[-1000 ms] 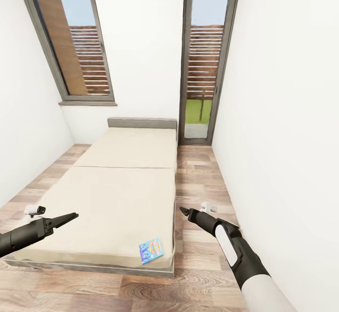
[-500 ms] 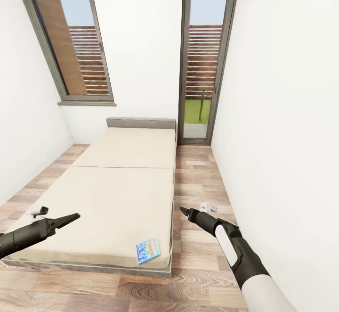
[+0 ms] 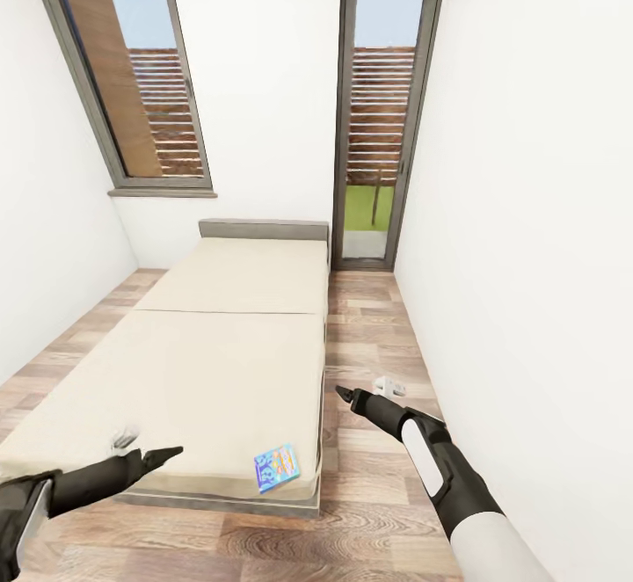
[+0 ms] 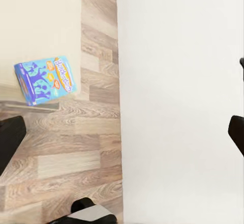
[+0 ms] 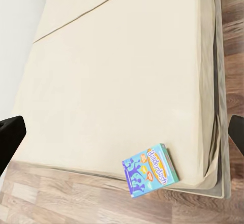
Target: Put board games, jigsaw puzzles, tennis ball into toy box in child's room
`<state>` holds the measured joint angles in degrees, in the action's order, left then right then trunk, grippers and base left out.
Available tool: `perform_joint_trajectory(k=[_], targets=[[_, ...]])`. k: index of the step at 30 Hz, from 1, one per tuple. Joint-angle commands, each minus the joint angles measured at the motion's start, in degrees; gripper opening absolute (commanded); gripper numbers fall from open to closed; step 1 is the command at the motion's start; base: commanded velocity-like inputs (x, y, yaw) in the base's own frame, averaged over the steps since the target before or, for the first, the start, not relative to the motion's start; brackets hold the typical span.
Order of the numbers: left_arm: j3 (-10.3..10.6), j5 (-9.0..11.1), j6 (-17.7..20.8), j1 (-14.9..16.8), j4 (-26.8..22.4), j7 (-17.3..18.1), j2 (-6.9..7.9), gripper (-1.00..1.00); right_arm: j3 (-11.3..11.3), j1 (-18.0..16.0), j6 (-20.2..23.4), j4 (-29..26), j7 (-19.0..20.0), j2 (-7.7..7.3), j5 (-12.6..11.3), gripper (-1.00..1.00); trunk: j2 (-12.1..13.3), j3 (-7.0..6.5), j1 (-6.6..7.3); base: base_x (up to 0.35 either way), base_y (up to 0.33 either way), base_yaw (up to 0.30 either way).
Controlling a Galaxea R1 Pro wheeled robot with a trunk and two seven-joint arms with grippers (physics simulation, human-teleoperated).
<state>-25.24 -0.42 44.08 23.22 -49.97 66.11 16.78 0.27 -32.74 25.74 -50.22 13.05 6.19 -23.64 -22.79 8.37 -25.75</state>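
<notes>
At the foot of the bed, in the head view, I see the blue board game lying near the mattress's near right corner; my left gripper hovers just beside it, the right gripper over the floor, both open wide. In the left wrist view the box sits beyond wide-set fingers. In the right wrist view it lies clear, unobstructed. I judge this the approach to fetch it; next, reach and close.
</notes>
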Motion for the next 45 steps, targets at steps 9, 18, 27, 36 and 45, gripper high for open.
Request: perform_joint_trajectory(k=[9, 18, 27, 36, 45], targets=[[0.17, -0.17, -7.64, 0.15, 6.91, -15.55, -4.66, 1.0, -0.1, -0.03, 0.29, -0.44, -0.33, 0.26, -0.34, 1.0, -0.13, 0.12, -0.03, 0.0, 0.0, 0.0], [0.28, -0.64, -11.51, 0.16, 8.54, -20.14, -9.78, 1.0, -1.08, -0.01, 0.35, -0.74, -0.08, 0.44, -1.13, 1.0, -0.13, 0.12, -0.03, 0.0, 0.0, 0.0], [0.34, -0.67, -14.24, 0.16, 8.73, -24.15, -11.74, 1.0, -1.18, 0.02, 0.75, -6.24, 0.03, 0.71, -1.38, 1.0, -0.13, 0.12, -0.03, 0.0, 0.0, 0.0], [0.39, -0.5, -14.57, 0.24, 8.64, -25.06, -12.1, 1.0, -1.27, 0.09, 2.83, -10.51, 0.15, 0.72, -2.8, 1.0, -0.13, 0.12, -0.03, 0.0, 0.0, 0.0], [0.43, -0.61, -15.08, 0.22, 8.58, -25.14, -12.35, 1.0, -1.29, 0.13, 3.55, -10.73, 0.26, 0.12, -4.68, 1.0, -0.13, 0.12, -0.03, 0.0, 0.0, 0.0]])
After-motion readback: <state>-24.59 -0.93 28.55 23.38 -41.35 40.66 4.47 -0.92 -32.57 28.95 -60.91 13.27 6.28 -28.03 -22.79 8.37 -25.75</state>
